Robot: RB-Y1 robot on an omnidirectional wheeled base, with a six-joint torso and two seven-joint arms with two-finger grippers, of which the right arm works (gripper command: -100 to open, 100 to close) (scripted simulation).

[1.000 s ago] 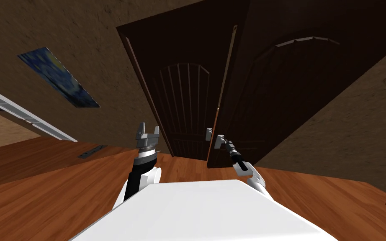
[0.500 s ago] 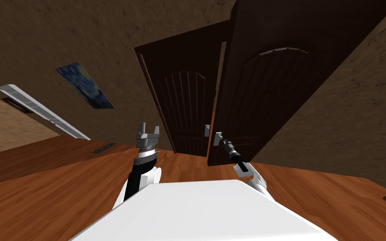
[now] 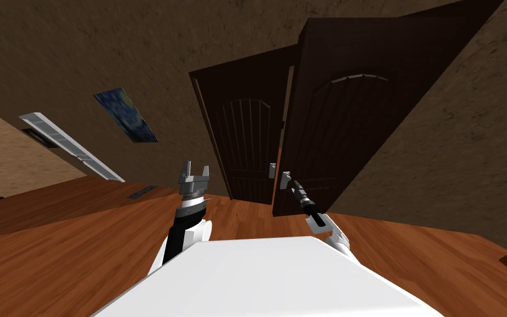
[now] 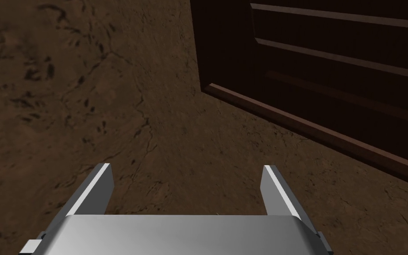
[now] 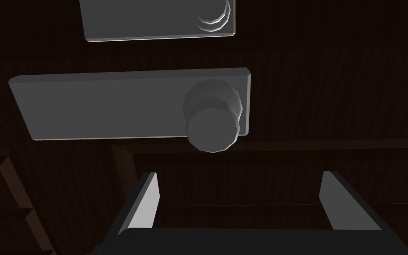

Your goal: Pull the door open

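Observation:
The dark brown door leaf stands ajar, swung toward me, with a grey handle at its edge. The right wrist view faces that door up close: a grey plate carrying a round knob. My right gripper is open, and the knob lies just past its fingertips with nothing between them. In the head view the right gripper sits at the handle. My left gripper is raised to the left of the doors; its fingers are open and empty before a brown wall.
A second dark door with its own grey handle stands behind the gap. A blue painting hangs on the brown wall to the left. Wooden floor spreads to both sides, with a floor vent on the left.
The whole head view has swung, so the painting slid right, and it and the doors look smaller: my own move. The right hand has stayed at the handle. The left arm keeps its pose.

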